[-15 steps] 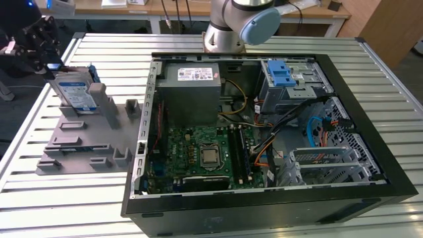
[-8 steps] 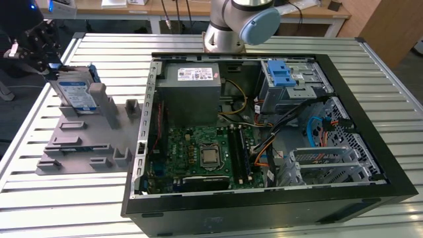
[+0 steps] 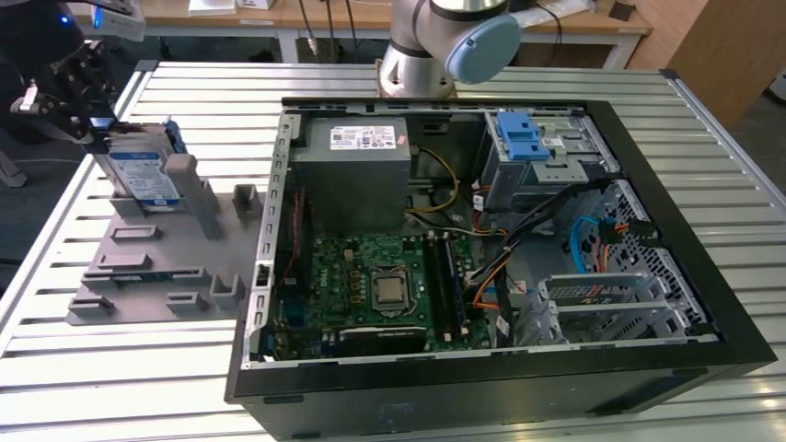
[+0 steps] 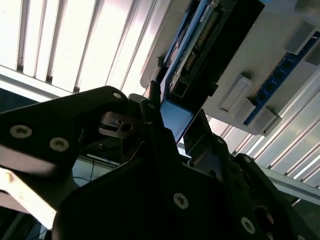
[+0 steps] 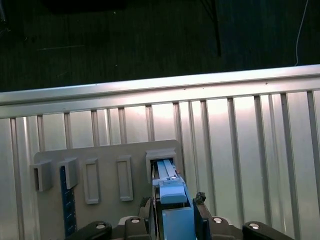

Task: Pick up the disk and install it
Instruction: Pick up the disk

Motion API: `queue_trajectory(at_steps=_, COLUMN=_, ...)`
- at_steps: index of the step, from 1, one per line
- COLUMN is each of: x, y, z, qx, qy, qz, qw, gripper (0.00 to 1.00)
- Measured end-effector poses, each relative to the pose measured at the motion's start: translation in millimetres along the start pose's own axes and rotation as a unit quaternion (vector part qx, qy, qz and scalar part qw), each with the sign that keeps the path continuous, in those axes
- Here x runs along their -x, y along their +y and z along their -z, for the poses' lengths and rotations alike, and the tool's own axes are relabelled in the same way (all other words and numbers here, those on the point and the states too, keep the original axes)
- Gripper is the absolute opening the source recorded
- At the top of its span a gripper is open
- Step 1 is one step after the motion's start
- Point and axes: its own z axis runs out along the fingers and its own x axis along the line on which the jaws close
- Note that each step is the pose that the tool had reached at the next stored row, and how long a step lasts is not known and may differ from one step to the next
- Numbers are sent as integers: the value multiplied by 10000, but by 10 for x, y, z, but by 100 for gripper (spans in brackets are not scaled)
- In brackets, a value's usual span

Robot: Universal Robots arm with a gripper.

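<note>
The gripper (image 3: 103, 136), a black jointed hand with bolted plates, is closed on the disk (image 3: 140, 175): in the first wrist view its two dark fingers (image 5: 200, 212) press against either side of the disk's blue plastic rail, the gripper (image 5: 175, 216) straddling the top edge. The disk stands on edge directly below the hand, its lower end seated in a slot of the holder (image 3: 147, 267), a flat grey plastic plate with raised rectangular pockets and posts. In the exterior view the disk shows a silver face with a blue-and-white label between blue rails. In the second wrist view the gripper (image 4: 175, 125) clasps the smooth blue rail, and beyond the fingertips the disk (image 4: 197, 50) shows a dark underside with a row of connector pins. The holder (image 5: 105, 155) lies on the table (image 3: 123, 368), ribbed silver metal with long parallel slats. Well away from the hand, on the far side of the holder, sits the open black case (image 3: 491, 391), holding a green board (image 3: 368, 285), a grey metal box (image 3: 356, 175) with a white sticker, and a grey cage (image 3: 547, 161) with a blue latch.
</note>
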Motion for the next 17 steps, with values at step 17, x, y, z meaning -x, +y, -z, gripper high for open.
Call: queue_trajectory(at_steps=17, x=-19, y=-4, z=-68, qx=-8, qy=22, qz=16, qw=10000, gripper=37)
